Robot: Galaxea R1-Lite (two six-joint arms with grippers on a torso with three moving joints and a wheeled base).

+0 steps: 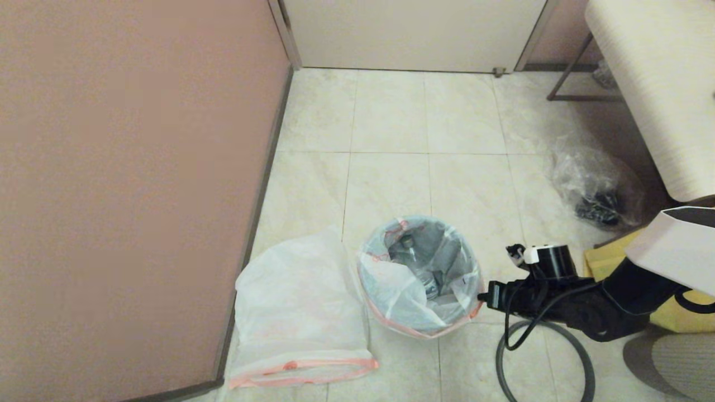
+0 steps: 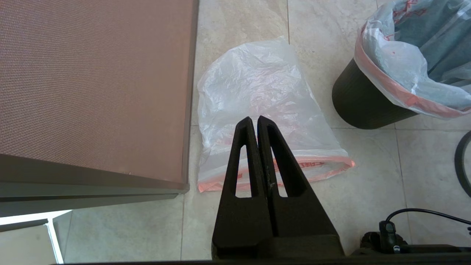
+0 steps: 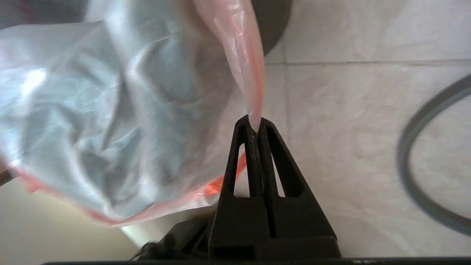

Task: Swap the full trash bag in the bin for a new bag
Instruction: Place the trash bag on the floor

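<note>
While lettering stays illegible:
Right gripper (image 3: 256, 123): pinching the full trash bag's (image 1: 416, 279) orange-pink band.
Left gripper (image 2: 255, 121): hanging closed, empty.

Tiled indoor room — door (image 1: 413, 33), bin (image 1: 420, 276)

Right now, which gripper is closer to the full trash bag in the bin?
Right. The right gripper is shut on the full trash bag's orange-pink mouth band at the bin rim; the left gripper hangs shut over the new bag, apart.
</note>
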